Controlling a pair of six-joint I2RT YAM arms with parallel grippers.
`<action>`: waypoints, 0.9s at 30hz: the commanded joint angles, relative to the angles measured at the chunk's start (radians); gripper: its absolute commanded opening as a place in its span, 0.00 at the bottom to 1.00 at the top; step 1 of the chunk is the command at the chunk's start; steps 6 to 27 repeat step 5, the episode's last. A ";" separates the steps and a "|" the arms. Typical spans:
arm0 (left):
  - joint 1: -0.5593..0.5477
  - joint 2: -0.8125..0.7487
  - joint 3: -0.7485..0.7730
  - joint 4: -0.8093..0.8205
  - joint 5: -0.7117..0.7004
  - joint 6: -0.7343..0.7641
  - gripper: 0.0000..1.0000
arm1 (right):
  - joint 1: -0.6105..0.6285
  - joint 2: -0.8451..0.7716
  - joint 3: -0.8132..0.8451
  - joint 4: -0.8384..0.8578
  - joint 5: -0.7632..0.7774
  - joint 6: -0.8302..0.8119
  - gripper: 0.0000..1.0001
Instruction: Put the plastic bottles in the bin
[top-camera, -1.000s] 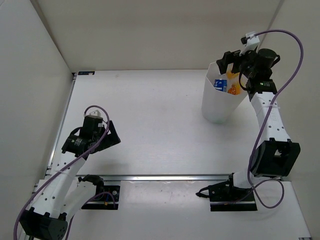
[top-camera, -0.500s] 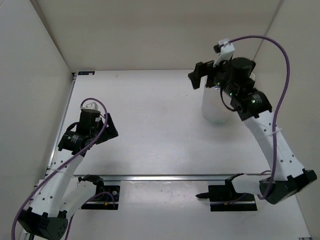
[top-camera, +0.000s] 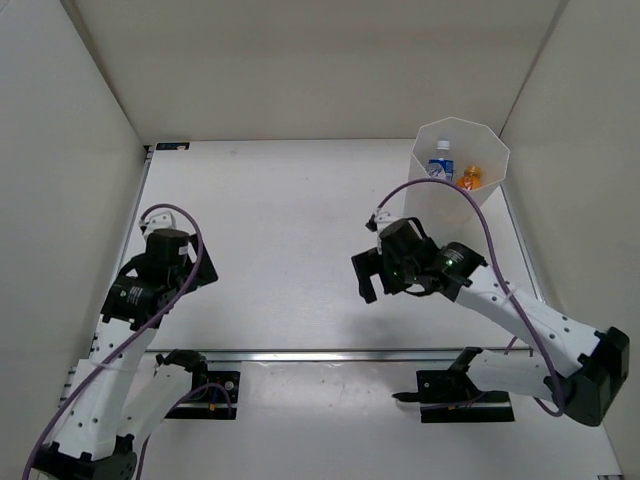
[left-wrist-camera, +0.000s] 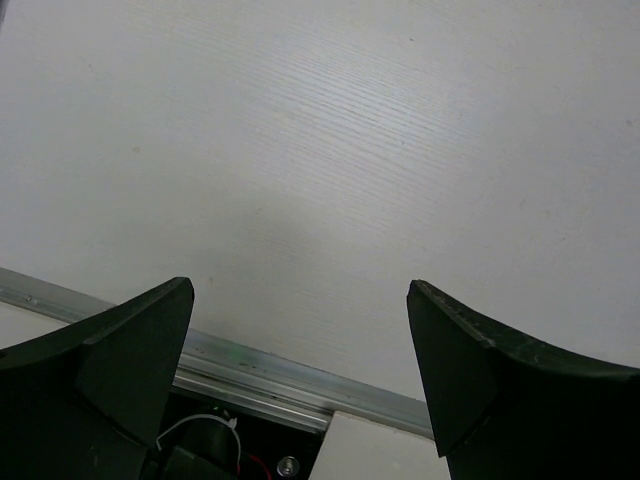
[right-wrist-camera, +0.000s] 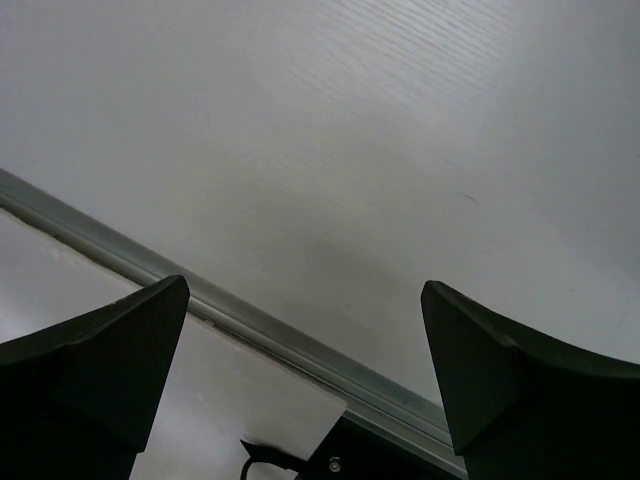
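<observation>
The white bin (top-camera: 437, 215) stands at the table's far right. Inside it I see a clear bottle with a blue label (top-camera: 440, 166) and an orange-yellow bottle (top-camera: 470, 179); other bottles are hidden. My right gripper (top-camera: 366, 274) is open and empty, low over the table left of and nearer than the bin; in its wrist view (right-wrist-camera: 305, 330) only bare table and rail lie between the fingers. My left gripper (top-camera: 190, 275) is open and empty at the near left; its wrist view (left-wrist-camera: 300, 330) shows nothing between the fingers.
A metal rail (top-camera: 330, 354) runs across the near edge of the table, with the arm base plates (top-camera: 465, 385) below it. White walls enclose the table at the left, back and right.
My right arm has swung away from above the bin, down and left to the middle of the table, uncovering the bin. My left arm has moved a little to the left and up.
</observation>
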 joint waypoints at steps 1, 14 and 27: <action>-0.014 -0.034 -0.008 -0.018 -0.014 -0.022 0.99 | 0.024 -0.142 -0.050 0.117 0.005 0.081 1.00; 0.005 -0.045 -0.014 -0.005 -0.021 -0.016 0.99 | -0.079 -0.199 -0.084 0.130 -0.061 0.078 0.99; 0.005 -0.045 -0.014 -0.005 -0.021 -0.016 0.99 | -0.079 -0.199 -0.084 0.130 -0.061 0.078 0.99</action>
